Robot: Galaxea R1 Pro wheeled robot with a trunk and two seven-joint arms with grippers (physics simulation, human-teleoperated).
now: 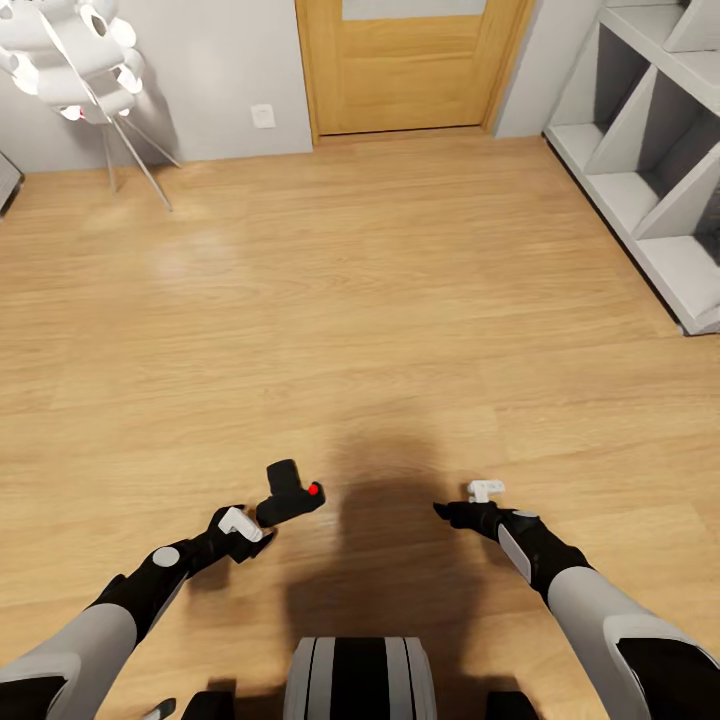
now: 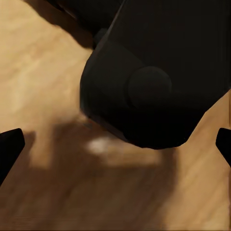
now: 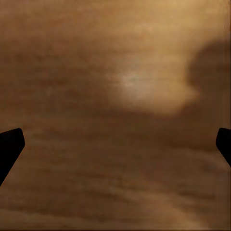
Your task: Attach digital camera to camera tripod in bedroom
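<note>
1. While held above the wood floor (image 1: 380, 300), digital camera (image 1: 290, 495) gripped by left gripper (image 1: 262, 528), fingers clamped on its body.
2. Lay tilted, long axis running up and away from the gripper, red dot (image 1: 313, 490) turned toward the right arm.
3. Right gripper (image 1: 462, 503) spread wide, nothing between the fingers, well apart from the camera.
4. Beyond both grippers: grey wall, wooden door (image 1: 410, 65), white cube shelves (image 1: 650, 150), white floor lamp (image 1: 85, 70).

Head high; wrists near floor (image 1: 380, 300).
</note>
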